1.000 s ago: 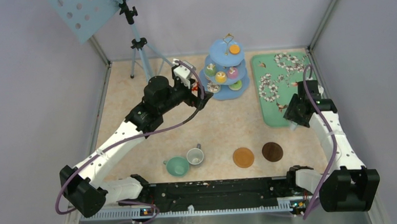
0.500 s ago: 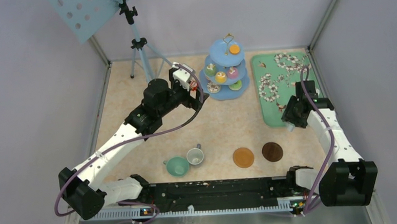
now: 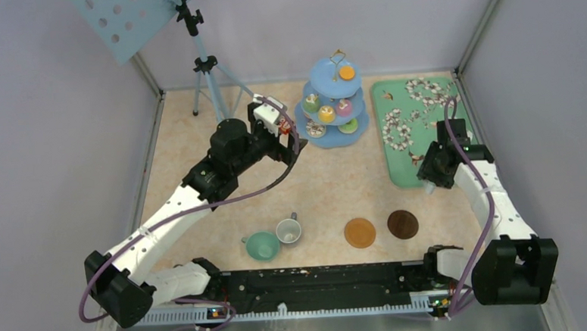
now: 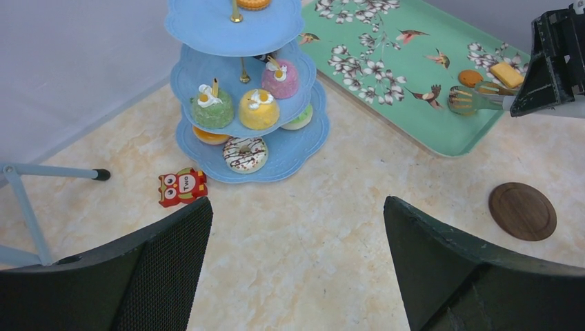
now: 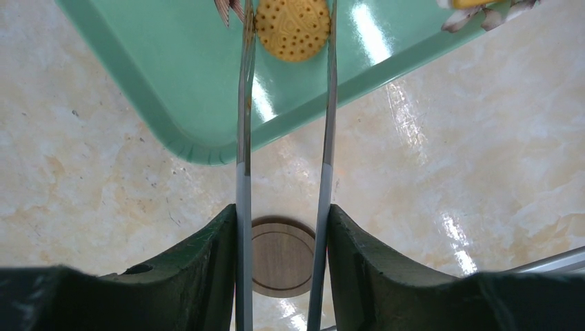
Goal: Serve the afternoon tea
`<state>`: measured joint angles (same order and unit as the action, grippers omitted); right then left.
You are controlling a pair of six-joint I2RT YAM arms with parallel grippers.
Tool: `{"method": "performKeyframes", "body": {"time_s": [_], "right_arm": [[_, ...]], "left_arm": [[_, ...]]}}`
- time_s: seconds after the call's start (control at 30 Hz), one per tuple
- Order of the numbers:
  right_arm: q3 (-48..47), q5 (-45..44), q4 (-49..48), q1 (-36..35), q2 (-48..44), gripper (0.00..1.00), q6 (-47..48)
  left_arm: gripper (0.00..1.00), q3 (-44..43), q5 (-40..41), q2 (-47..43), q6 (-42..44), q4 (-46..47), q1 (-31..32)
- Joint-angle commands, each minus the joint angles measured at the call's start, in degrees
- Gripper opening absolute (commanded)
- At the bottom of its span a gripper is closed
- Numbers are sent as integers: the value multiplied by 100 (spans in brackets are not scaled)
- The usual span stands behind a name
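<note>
Teal cup (image 3: 262,246), grey-white cup (image 3: 288,230) and coasters (image 3: 360,232) sit nearest, unserved; right gripper (image 5: 281,221) clamps the tongs (image 5: 243,138), squeezed tighter than a second ago; tips flank orange biscuit (image 5: 292,26) on tray (image 5: 172,89), so pickup looks imminent; left gripper (image 4: 296,214) gapes empty, facing stand (image 4: 207,27).

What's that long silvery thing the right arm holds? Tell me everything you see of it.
A pair of tongs: two long, slim arms of shiny metal, side by side. The right gripper squeezes them between its dark fingers. Their far ends reach over the green tray, with a round orange biscuit between them.
</note>
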<state>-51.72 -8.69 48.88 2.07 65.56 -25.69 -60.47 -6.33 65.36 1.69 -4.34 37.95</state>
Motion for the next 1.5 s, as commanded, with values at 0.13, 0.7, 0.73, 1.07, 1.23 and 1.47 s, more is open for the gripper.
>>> {"method": "performKeyframes", "body": {"time_s": [0.13,0.7,0.73,1.07,1.23,1.47], "right_arm": [[-199,94,-299,41,-335,13,66],[-1416,2531,-2346,-1259,-148,11,-55],[-1666,2439,-2373,-1488,-1,11,-31],[-3791,1986,-2592,-2722,1790,11,-97],[-4508,1622,-2404,-2830,2505,11,-168],[-5157,779,-1984,-2951,3051,11,-173]], "left_arm": [[99,113,129,-308,65,204,23],[99,326,1331,-674,-28,348,10],[99,352,1454,-721,-29,365,12],[99,551,1887,-992,-48,618,-25],[99,554,1858,-987,-40,623,-31],[99,553,1826,-997,-28,621,-42]]}}
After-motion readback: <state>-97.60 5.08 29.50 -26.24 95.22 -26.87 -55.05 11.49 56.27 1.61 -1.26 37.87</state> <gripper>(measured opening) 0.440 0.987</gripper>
